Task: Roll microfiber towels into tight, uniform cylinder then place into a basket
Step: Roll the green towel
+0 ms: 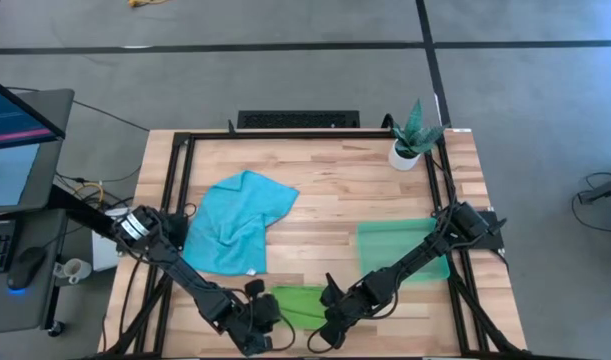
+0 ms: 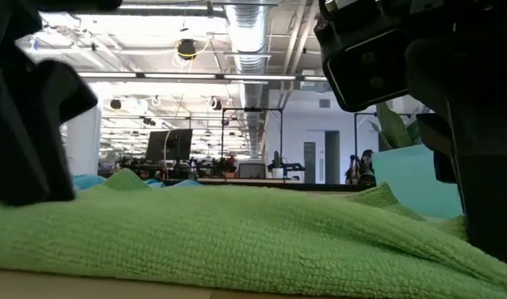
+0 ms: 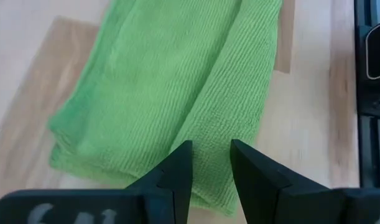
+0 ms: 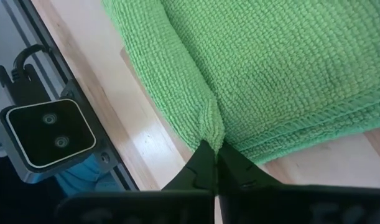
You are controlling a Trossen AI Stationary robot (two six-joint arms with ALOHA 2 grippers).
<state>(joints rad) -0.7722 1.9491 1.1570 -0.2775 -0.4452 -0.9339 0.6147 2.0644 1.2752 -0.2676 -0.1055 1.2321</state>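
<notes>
No brand or label can be read; the left wrist view shows only pale raised characters on the gripper housing, too cut off to make out. The lime green towel (image 1: 298, 303) lies folded at the table's near edge, between the two grippers, with bare wood around it and its layered hem showing in the right wrist view. The right gripper (image 4: 216, 163) has its fingers pinched together on a puckered ridge of the lime green towel's edge, close to the black frame rail and the small camera mounted there. The left gripper (image 3: 211, 163) sits at the towel's opposite end with its fingers parted by a narrow gap over a fold of the cloth; whether they actually grip it cannot be told. The turquoise towel (image 1: 240, 220) lies crumpled on the left half of the table, apart from the green one. The basket (image 1: 395, 248) rests on the right side, partly under the right arm. A white plant pot (image 1: 405, 154) stands at the far right corner, with open wood across the table's far middle.
</notes>
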